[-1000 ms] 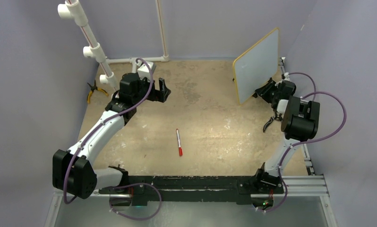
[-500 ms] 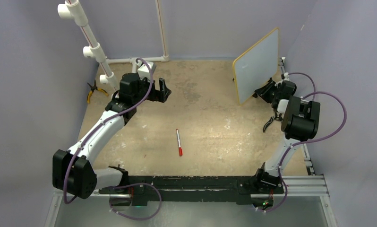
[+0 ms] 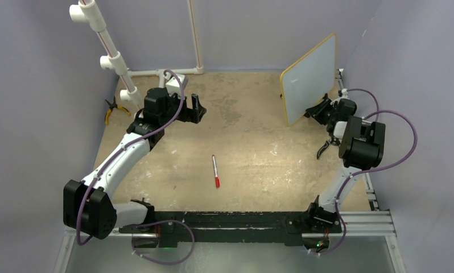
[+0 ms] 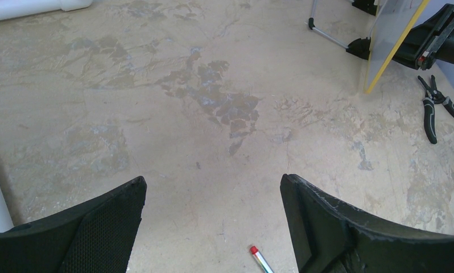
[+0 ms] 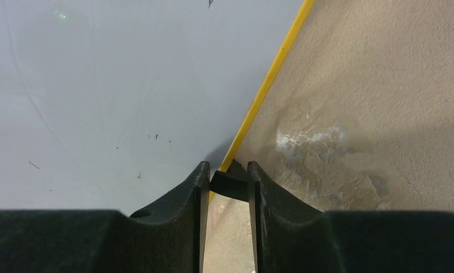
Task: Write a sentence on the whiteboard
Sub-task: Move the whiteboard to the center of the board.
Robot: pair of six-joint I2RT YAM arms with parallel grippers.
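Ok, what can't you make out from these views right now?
- Writing on the whiteboard: in the top view any mark is too small to read; the right wrist view crops the board at its edges.
- Grip of the right gripper: a black piece at the board's yellow edge sits between the fingers, but whether they pinch it is unclear; too small in the top view.
- Cap of the marker: too small in the top view; the left wrist view's bottom edge cuts it off.
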